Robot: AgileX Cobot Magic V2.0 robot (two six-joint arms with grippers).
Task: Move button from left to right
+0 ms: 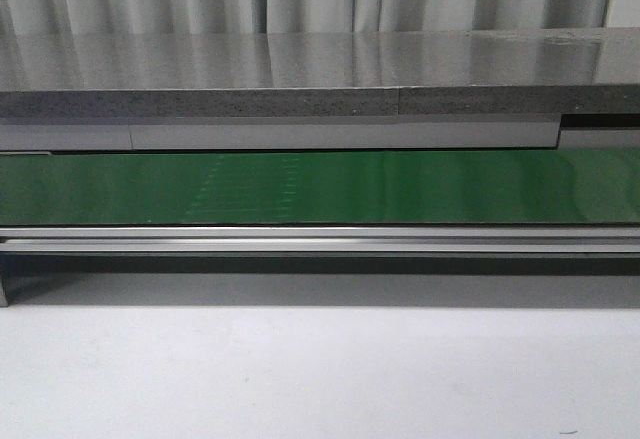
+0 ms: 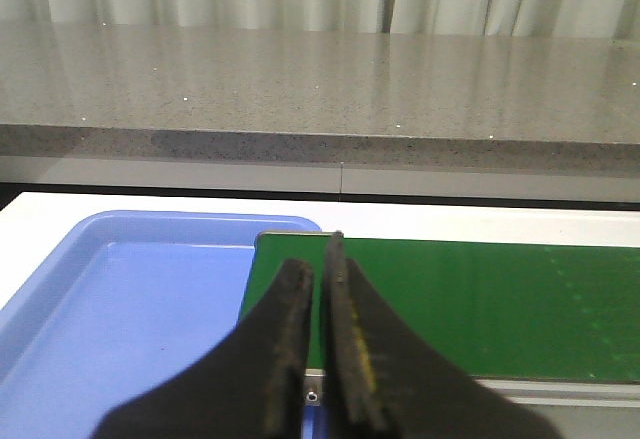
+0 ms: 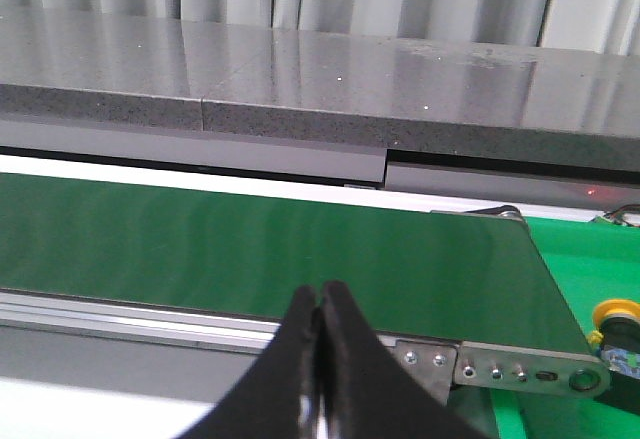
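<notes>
Green conveyor belt [image 1: 320, 187] running across a white desk [image 1: 320, 369], bare of objects in the front view. Left end effector [image 2: 320, 274] pressed together, hovering by a blue tray [image 2: 120, 309]. Right end effector [image 3: 318, 304] likewise pressed together, holding nothing. Button [image 3: 618, 329] glimpsed just beyond the belt's right end, partly cut off. Seemingly between transfers; next, probably waiting for a button to grasp.

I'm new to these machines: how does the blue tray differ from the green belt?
The tray is pale blue with a raised rim and rounded corners; the belt is dark green, flat, edged by a metal rail. The tray sits at the belt's end beside the left gripper; the belt runs long past the right gripper. Both have nothing on them that shows.
</notes>
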